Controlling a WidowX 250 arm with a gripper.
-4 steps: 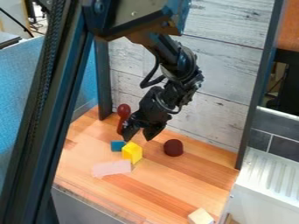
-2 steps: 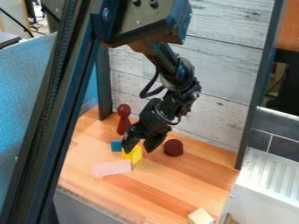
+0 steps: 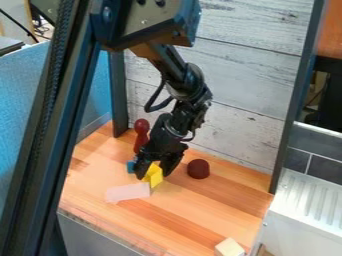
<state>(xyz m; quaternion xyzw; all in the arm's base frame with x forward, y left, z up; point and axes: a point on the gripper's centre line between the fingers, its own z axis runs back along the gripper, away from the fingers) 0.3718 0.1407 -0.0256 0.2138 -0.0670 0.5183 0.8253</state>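
Your gripper (image 3: 153,173) is spread over the yellow block (image 3: 156,179), judged light and rigid; grasp opposite side faces.

Scattered about a light-brown wooden counter (image 3: 200,210)
Dark red pawn-shaped figure (image 3: 141,127) near the whitewashed plank wall (image 3: 247,90); small blue block (image 3: 130,167) in front; dark red domed block (image 3: 198,169) right; pale pink flat block (image 3: 127,192) and cream block (image 3: 229,247) nearer the camera.

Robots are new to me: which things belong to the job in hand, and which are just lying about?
At work:
gripper, fingers apart
yellow block, between its fingers

Lying about:
blue block
red peg
dark red dome
pinkish bar
pale block
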